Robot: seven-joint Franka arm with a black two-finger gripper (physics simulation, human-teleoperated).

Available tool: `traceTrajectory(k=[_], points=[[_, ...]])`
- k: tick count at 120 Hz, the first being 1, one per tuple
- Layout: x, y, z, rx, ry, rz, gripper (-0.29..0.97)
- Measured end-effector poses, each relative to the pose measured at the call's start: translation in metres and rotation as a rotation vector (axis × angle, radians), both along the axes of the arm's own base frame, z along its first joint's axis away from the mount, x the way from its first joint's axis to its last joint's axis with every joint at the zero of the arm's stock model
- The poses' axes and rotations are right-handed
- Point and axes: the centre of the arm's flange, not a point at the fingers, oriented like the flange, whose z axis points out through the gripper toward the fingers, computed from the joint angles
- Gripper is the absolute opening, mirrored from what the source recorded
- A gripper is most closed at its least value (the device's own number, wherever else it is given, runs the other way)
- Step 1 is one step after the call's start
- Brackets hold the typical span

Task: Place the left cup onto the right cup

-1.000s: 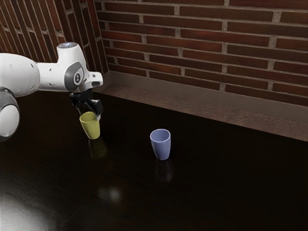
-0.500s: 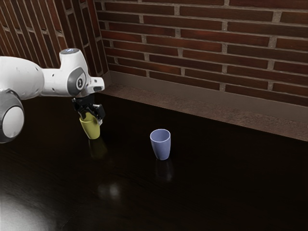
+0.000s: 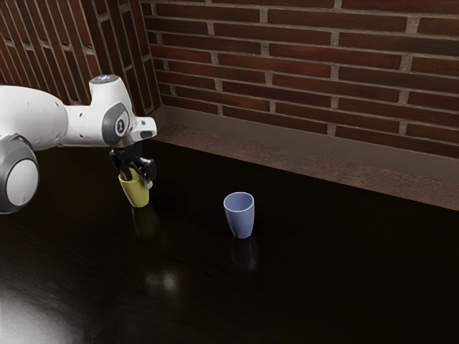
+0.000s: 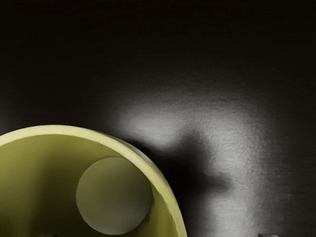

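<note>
Dark table [image 3: 323,287], white arm [image 3: 43,122] over its far edge at the exterior view's left, yellow cup [image 3: 135,192] upright near that edge, blue cup [image 3: 239,214] upright toward the table's middle, well apart, black gripper [image 3: 135,174] directly atop the yellow cup, fingers spread astride its rim, gripping nothing.

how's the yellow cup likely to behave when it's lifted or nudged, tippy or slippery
The yellow cup looks thin-walled and empty, so probably light and stiff. Its smooth walls taper to a narrow base, so it may slip in a grasp and tip easily if pushed. With the gripper at its rim, it could tilt when lifted.
</note>
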Motion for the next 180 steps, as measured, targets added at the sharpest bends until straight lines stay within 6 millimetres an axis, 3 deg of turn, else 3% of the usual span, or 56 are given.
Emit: traceTrajectory(k=[119, 180], points=[[0.001, -0.001, -0.010, -0.009, 0.000, 0.002, 0.03], [0.001, -0.001, -0.010, -0.002, -0.001, 0.002, -0.09]])
